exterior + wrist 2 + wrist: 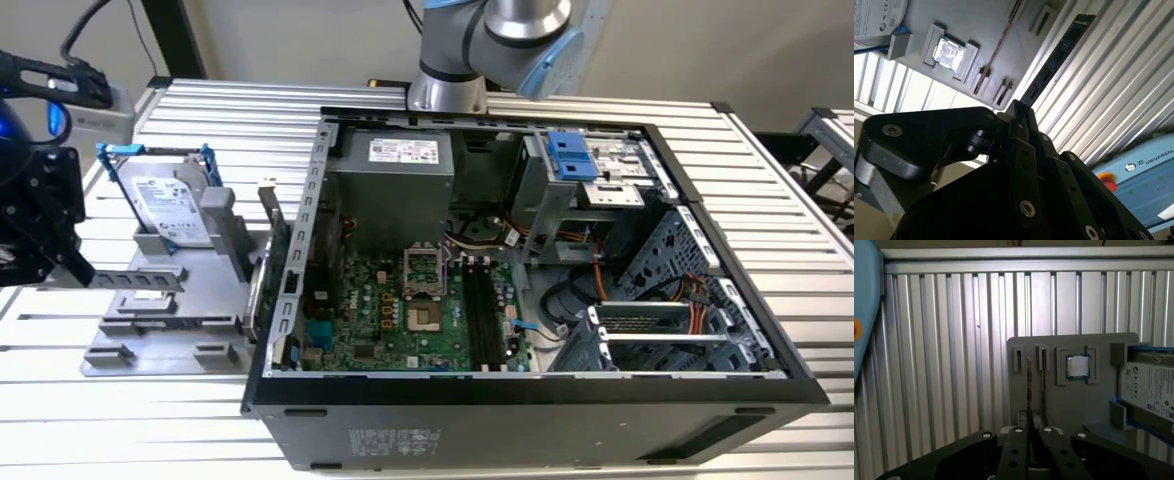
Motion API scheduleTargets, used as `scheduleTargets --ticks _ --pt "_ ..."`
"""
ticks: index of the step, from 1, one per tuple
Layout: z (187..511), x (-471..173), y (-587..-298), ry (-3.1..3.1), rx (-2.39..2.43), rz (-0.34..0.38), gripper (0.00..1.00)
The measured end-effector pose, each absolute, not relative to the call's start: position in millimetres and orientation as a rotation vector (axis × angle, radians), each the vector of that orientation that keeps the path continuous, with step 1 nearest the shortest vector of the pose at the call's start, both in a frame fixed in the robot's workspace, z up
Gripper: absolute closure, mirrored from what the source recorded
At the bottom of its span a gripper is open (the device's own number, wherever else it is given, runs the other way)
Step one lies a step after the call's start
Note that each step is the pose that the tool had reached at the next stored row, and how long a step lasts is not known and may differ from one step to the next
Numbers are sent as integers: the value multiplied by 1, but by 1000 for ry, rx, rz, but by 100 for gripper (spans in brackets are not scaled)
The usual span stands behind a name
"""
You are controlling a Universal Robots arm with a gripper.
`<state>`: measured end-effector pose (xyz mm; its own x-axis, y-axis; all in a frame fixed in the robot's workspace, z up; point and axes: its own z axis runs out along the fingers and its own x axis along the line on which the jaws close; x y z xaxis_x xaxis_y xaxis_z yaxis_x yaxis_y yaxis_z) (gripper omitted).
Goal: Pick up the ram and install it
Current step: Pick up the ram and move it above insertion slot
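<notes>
One thin, bluish-dark circuit-board ram stick (1055, 59) is pinched in the fingers of the black tool (1019, 107), held above the ribbed metal counter (1114, 85) near its edge at the exterior view's left. Pickup looks done; installing, I'd judge, needs it squared to the motherboard's long black slots (483, 312).

Robotics lab: ribbed aluminium bench (774, 210), robot arm (487, 40) standing on it, opened computer case (534, 420), grey parts fixture (154, 335).
</notes>
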<state>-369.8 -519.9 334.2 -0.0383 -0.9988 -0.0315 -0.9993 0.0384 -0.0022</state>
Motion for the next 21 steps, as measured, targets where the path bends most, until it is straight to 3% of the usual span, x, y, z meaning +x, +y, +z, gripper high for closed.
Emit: scheduleTargets --ticks 14,21 --pt "391 -370 -520 2246 -2162 32 100" --pt "395 -370 -520 2245 -2161 30 100"
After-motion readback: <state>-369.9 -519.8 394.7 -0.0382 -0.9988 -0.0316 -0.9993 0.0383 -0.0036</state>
